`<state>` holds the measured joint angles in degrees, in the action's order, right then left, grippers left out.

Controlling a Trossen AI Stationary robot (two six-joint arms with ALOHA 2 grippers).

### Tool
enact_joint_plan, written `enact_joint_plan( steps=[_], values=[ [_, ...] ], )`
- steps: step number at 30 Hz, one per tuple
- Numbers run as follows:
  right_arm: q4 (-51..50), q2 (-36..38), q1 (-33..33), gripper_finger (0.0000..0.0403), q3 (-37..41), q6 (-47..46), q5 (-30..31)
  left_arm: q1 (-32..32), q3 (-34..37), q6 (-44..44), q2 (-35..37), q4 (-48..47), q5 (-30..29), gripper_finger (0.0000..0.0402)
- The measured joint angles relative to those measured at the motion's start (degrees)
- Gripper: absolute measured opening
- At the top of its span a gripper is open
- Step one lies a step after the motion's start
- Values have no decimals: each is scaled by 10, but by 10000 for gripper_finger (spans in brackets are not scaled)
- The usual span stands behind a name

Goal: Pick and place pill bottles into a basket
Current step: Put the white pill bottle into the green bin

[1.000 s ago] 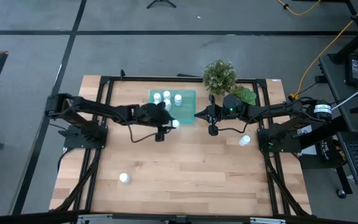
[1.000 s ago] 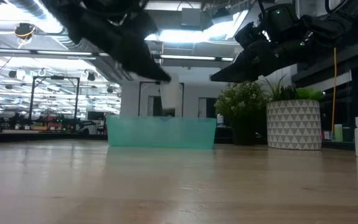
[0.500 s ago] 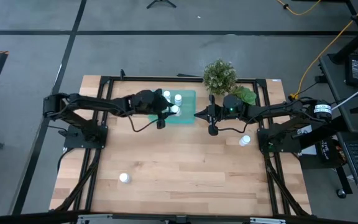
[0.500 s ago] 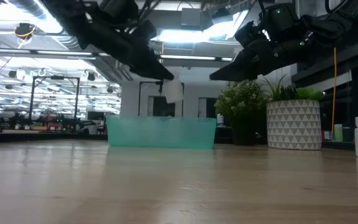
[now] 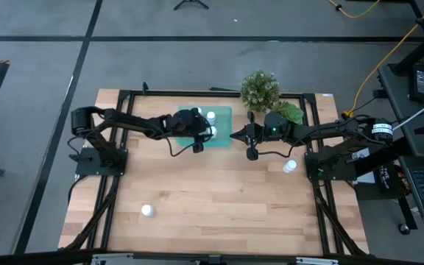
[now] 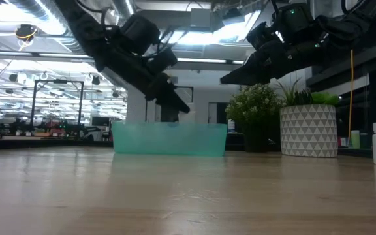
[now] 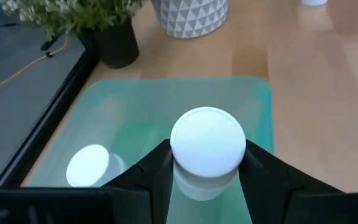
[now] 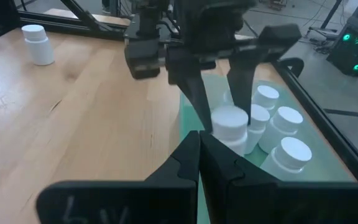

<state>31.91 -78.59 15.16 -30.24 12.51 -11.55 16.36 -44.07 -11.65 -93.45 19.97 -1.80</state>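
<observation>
Left gripper (image 7: 207, 180): closed on a pill bottle (image 7: 207, 143) by its cap, over the basket (image 7: 114, 118).
Bottle: likely light, stiff, smooth; grip the sides of the cap.
Basket: at the table's (image 5: 219, 199) far edge.
Right gripper (image 8: 200, 152): closed, empty, beside the basket.
</observation>
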Motion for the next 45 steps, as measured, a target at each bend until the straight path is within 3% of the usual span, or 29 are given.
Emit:
enact_joint_plan(
  steps=[20, 45],
  values=[
    [-1, 0, 0, 12, 0, 0, 0, 56, -16, 5, -33, -2, -31, 147],
    [-1, 0, 0, 12, 0, 0, 0, 55, -16, -6, -32, 20, -26, 147]
  ],
)
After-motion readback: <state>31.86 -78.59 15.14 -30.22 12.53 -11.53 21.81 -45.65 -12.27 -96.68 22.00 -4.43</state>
